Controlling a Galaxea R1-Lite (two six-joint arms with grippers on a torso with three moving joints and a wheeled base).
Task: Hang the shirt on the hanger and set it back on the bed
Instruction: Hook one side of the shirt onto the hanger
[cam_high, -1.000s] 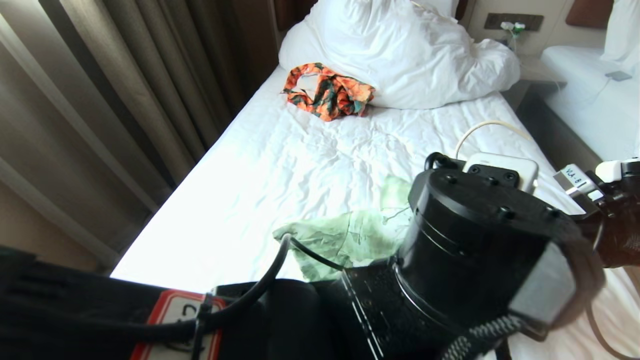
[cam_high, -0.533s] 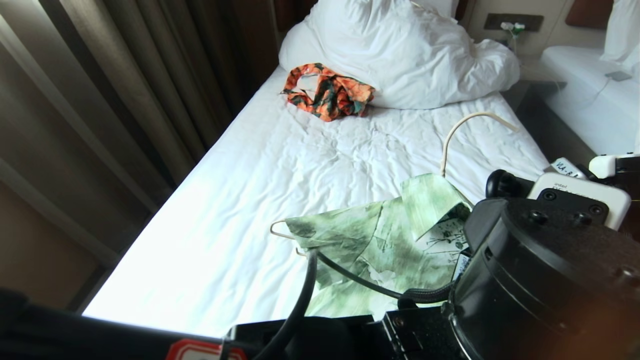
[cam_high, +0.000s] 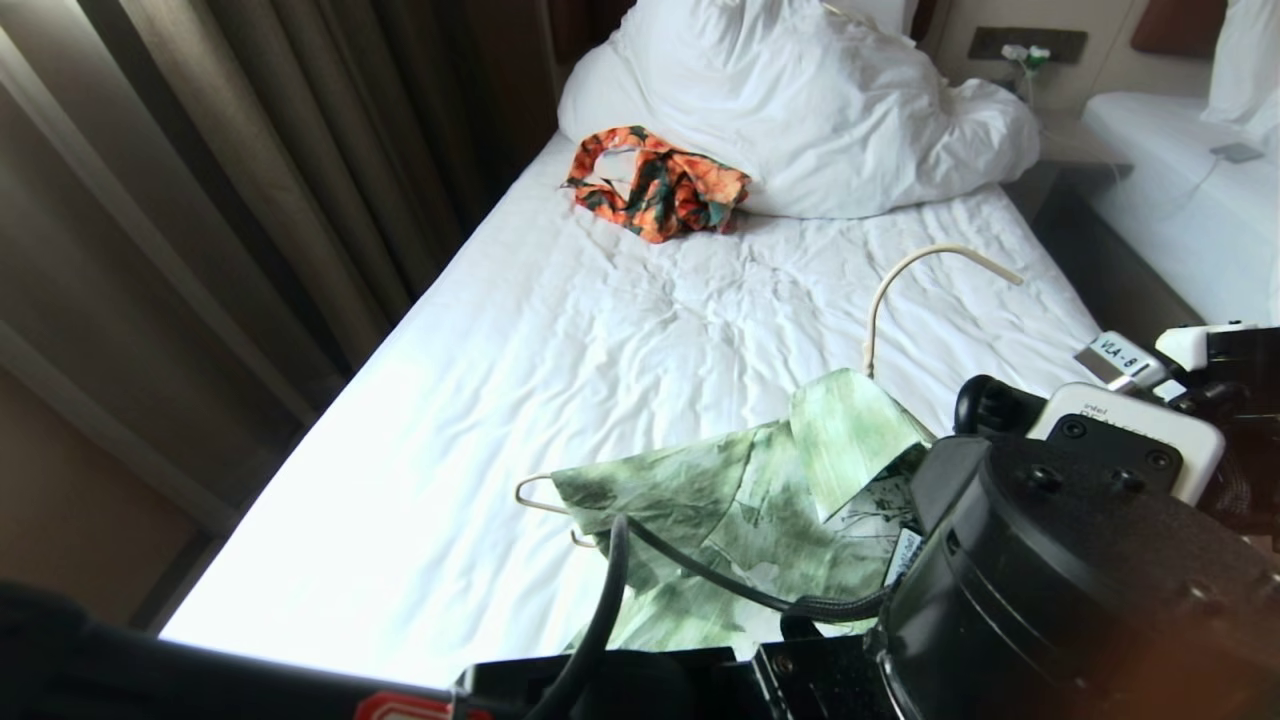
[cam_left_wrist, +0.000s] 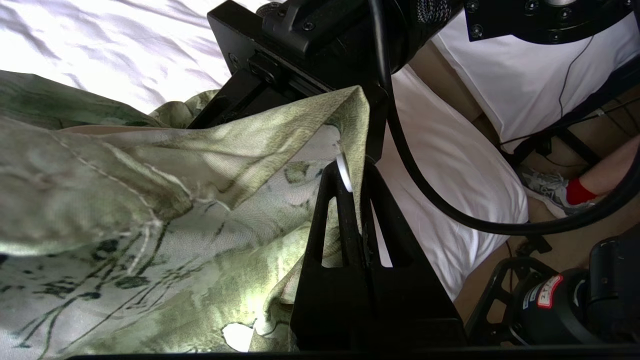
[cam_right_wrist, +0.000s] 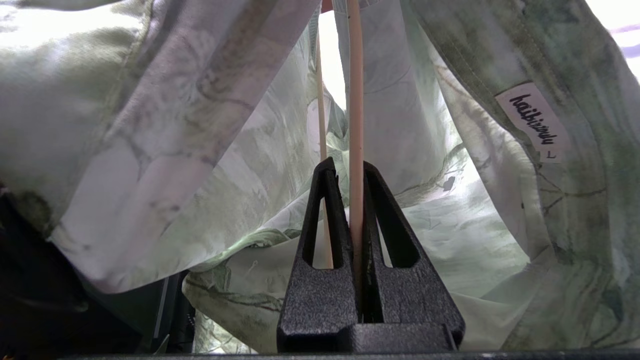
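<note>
In the head view, the bed (cam_high: 600, 330) runs away from the camera under a wrinkled white sheet. The shirt (cam_high: 760, 510), pale green with darker leaf markings, sits near the foot end of the bed, spread over the hanger (cam_high: 905, 290), whose cream hook curves up past the collar toward the bunched white duvet (cam_high: 800, 110). One wire shoulder of the hanger pokes out of the shirt on the side toward the curtains (cam_high: 250, 180). An orange-and-dark-green garment (cam_high: 655, 185) lies at the far end of the bed, touching the duvet. Black arm housings fill the corner nearest the camera and cover part of the shirt.

In the left wrist view, the left gripper (cam_left_wrist: 352, 185) has its fingers pressed together on the shirt's front edge, right at a white button (cam_left_wrist: 344, 172). The fabric drapes away from the grip over the bed, with stitched hems and dark sprig print showing.

In the right wrist view, the right gripper (cam_right_wrist: 350, 185) is clamped on a cream rod of the hanger, inside the shirt. The cloth hangs around it on every side, and a white neck label (cam_right_wrist: 535, 120) shows on the lining.
</note>
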